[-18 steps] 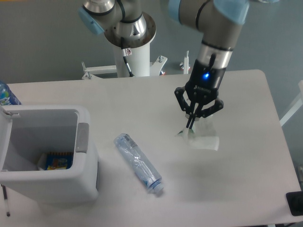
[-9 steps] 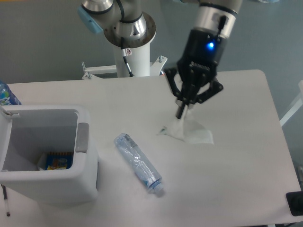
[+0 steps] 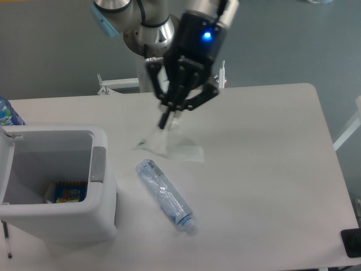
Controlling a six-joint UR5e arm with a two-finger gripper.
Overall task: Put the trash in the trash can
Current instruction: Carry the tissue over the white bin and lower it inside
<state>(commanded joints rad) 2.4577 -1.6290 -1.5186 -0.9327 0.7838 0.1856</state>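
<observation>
One wrapper is held aloft in the closed jaws of the gripper above the counter.
Two pieces of trash are seen outside the trash can: the pinched translucent wrapper, hanging between arm and bin, and the crushed clear bottle, laid on the counter just beside the bin. The bin's lid is open, and colourful packaging is visible at its bottom.

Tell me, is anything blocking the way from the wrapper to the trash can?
Nothing visible does. The tool holds the wrapper up over the table, to the right of the trash can, whose top is open. The crushed bottle lies lower down on the table, off that path.
</observation>
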